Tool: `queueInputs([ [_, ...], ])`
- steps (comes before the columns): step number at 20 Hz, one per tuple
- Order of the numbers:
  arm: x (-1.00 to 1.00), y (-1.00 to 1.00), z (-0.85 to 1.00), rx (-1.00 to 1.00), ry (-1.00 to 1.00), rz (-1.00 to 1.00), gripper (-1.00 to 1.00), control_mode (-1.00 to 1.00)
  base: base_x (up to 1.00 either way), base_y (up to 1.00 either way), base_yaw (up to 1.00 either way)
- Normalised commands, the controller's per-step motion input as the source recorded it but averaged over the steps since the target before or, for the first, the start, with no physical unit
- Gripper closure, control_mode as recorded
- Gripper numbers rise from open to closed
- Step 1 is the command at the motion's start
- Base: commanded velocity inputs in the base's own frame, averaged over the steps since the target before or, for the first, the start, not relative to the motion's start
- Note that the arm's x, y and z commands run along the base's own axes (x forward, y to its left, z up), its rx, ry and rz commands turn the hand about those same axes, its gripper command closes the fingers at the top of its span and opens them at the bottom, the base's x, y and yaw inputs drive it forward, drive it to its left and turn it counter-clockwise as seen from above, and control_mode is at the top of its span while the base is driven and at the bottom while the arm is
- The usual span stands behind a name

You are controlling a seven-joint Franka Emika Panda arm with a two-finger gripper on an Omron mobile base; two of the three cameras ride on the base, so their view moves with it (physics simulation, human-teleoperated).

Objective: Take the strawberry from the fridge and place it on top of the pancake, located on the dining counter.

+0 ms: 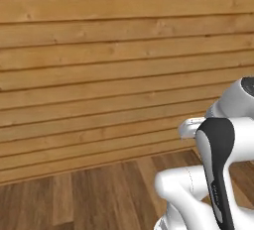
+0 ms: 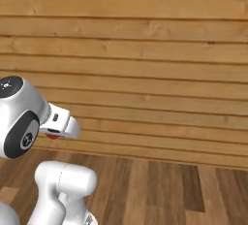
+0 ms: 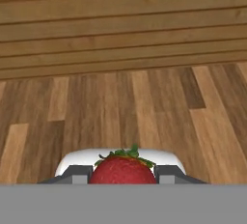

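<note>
In the hand view a red strawberry [image 3: 123, 169] with a green leafy cap sits between my gripper's [image 3: 123, 175] two grey fingers, which are shut on it. From the right base view a sliver of the strawberry [image 2: 53, 136] peeks out under the white hand, which is folded back close to the arm. The left base view shows the white hand [image 1: 191, 127] beside the dark forearm. The fridge, the pancake and the dining counter are out of view.
A wall of horizontal wooden planks [image 1: 99, 75] faces me across all views. A wooden plank floor [image 3: 125, 107] lies below the hand and stretches to the foot of the wall [image 2: 160, 156].
</note>
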Motion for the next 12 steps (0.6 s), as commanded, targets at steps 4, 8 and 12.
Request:
queueInputs([
  [4,0.0,0.0,0.0,0.0,0.0,0.0,1.0,1.0,1.0,0.35,0.06],
  [8,0.0,0.0,0.0,0.0,0.0,0.0,1.0,1.0,1.0,0.5,0.42],
  [12,0.0,0.0,0.0,0.0,0.0,0.0,1.0,1.0,1.0,0.51,0.59],
])
